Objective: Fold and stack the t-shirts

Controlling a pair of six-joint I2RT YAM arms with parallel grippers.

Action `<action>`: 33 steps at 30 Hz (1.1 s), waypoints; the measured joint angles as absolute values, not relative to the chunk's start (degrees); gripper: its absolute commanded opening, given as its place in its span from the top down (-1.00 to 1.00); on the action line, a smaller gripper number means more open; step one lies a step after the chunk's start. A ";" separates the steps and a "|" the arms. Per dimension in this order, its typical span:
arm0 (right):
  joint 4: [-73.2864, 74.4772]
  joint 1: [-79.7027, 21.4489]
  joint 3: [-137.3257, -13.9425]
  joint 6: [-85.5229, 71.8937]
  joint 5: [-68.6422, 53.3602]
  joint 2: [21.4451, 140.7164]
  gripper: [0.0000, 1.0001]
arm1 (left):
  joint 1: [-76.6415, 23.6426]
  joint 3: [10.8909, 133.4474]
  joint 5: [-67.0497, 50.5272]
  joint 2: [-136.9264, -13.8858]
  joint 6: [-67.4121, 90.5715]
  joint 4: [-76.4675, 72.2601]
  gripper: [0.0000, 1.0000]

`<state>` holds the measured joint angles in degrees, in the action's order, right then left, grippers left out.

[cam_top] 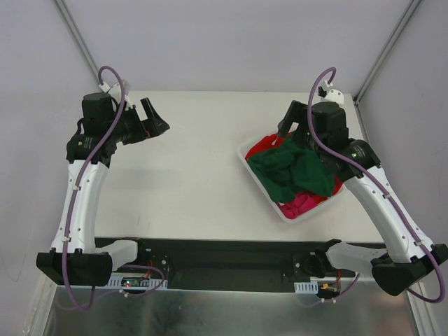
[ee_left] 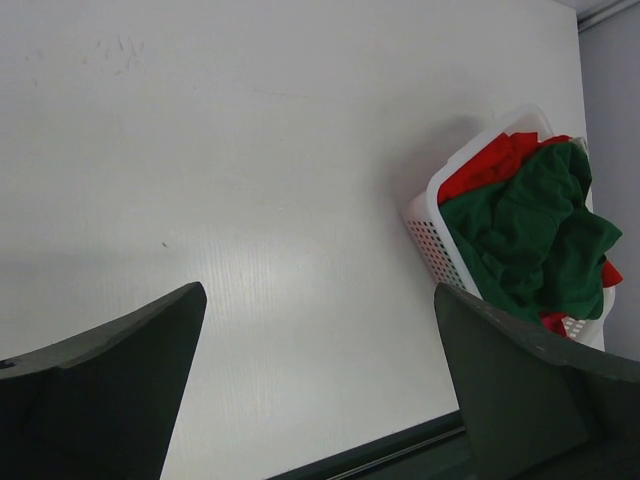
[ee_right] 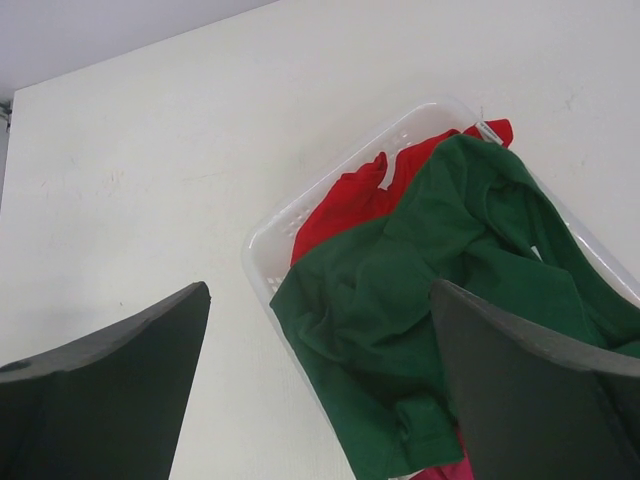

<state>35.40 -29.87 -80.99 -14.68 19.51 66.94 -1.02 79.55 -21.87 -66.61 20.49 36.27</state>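
Hovering over green tee (ee_right: 440, 270) (in basket (ee_right: 258, 262)): right hand (ee_right: 318, 288).

The green tee (cam_top: 290, 171) hides most of the red tee (cam_top: 264, 145) and pink tee (cam_top: 302, 203), and the right wrist view's edge crops the basket (ee_right: 270, 232).

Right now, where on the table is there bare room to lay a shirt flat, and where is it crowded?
Bare table runs from the open left gripper across to the basket. The right side is crowded: basket, heaped t-shirts, right gripper above.
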 measured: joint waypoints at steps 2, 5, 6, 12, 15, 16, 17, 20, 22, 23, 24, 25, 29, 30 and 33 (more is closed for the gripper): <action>35.46 -29.87 -80.99 -14.63 20.25 66.92 -0.93 | -1.02 79.15 -21.56 -66.46 20.49 36.29 -0.99; 35.22 -29.87 -80.60 -14.39 20.64 66.32 -0.93 | -0.99 78.56 -20.80 -66.46 20.47 36.36 -0.99; 35.18 -29.87 -80.20 -14.31 20.64 65.87 -0.93 | -1.02 78.48 -20.69 -66.41 20.49 36.40 -0.99; 34.92 -29.87 -79.70 -14.26 20.58 64.36 -0.93 | -0.99 78.48 -20.34 -65.95 20.32 36.42 -0.99; 34.92 -29.87 -79.68 -14.35 20.56 64.14 -0.93 | -1.02 78.48 -20.34 -65.69 20.34 36.42 -0.99; 34.94 -29.87 -79.68 -14.39 20.53 64.05 -0.93 | -1.02 78.48 -20.36 -65.63 20.32 36.42 -0.99; 34.94 -29.87 -79.68 -14.50 20.49 63.94 -0.93 | -1.02 78.48 -20.38 -65.54 20.32 36.42 -0.99; 34.96 -29.87 -79.66 -14.81 20.34 63.55 -0.93 | -1.02 78.48 -20.69 -65.47 20.25 36.42 -0.99; 35.03 -29.87 -79.66 -15.38 20.40 63.48 -0.93 | -1.08 78.48 -20.78 -65.47 20.12 36.47 -0.99; 35.38 -29.87 -79.66 -15.73 20.38 63.48 -0.93 | -1.34 78.39 -20.56 -65.41 20.01 36.42 -0.99; 35.94 -29.87 -79.68 -16.03 20.36 63.51 -0.93 | -1.80 78.00 -20.18 -65.23 19.88 36.18 -0.96; 36.88 -29.87 -79.70 -16.40 20.43 63.55 -0.93 | -2.46 77.41 -19.49 -64.97 19.81 36.14 -0.94; 41.82 -29.45 -79.75 -18.24 20.73 63.55 -0.93 | -4.71 73.38 -19.03 -64.05 20.01 36.16 -0.91; 43.48 -28.84 -79.85 -18.72 20.67 63.55 -0.93 | -4.97 72.14 -19.09 -63.92 20.38 36.23 -0.91; 49.01 -24.84 -80.38 -20.34 20.23 63.37 -0.92 | -6.48 68.88 -18.96 -63.68 23.18 36.03 -0.84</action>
<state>49.01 -24.84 -80.38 -20.34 20.23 63.37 -6.48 68.88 -18.96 -63.68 23.18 36.03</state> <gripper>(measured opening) 0.962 0.946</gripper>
